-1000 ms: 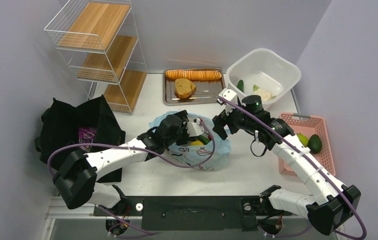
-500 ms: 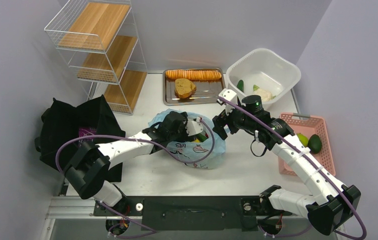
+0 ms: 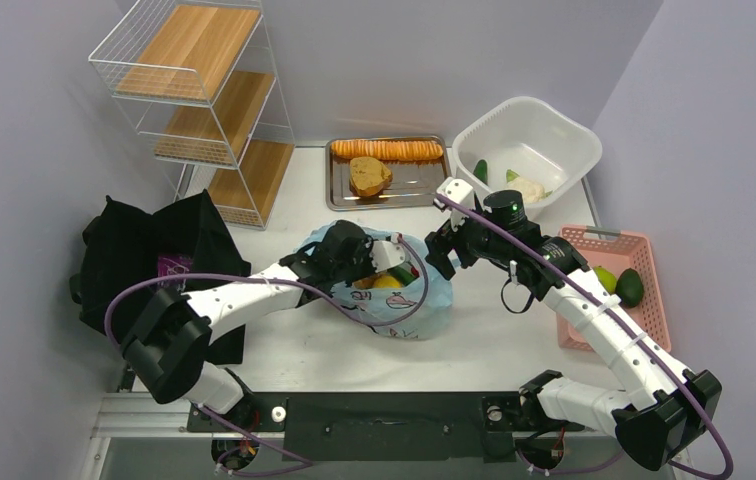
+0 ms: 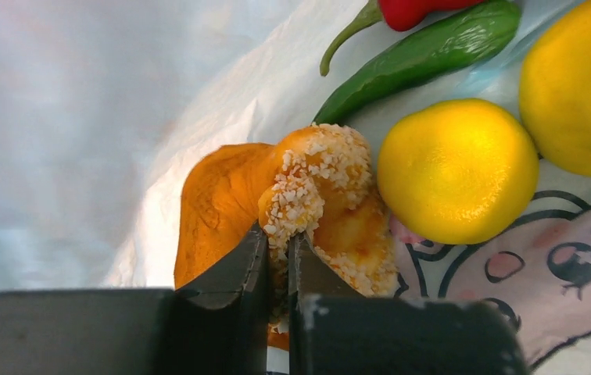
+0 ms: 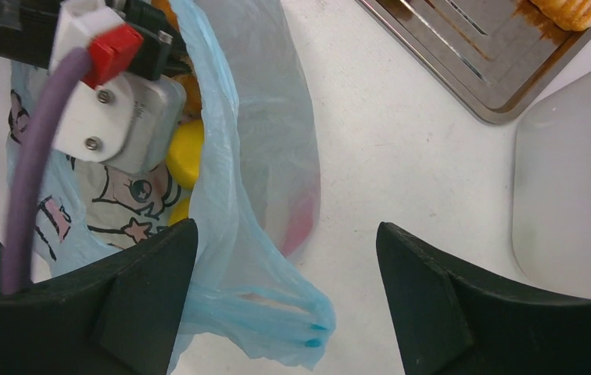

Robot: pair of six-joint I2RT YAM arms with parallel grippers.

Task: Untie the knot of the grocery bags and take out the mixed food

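Pinched the pastry (image 4: 316,187) in the left jaws, inside the open blue bag (image 3: 432,300), with lemons (image 4: 456,168) and a green chili (image 4: 425,55) just beside. Hung the right jaws, spread, over the bag's right rim. Ringed by tote (image 3: 134,250), rack (image 3: 194,50), tray (image 3: 419,180), tub (image 3: 544,130) and basket (image 3: 644,325) on a white tabletop (image 3: 494,340); walled in pale grey.

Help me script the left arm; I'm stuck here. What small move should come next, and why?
Probably lift straight up, slowly. The left arm's jaws are shut on the round orange sugar-crusted pastry inside the open pale blue plastic bag, with a yellow lemon right beside it. The right arm's jaws stand open at the bag's rim, so the mouth looks clear.
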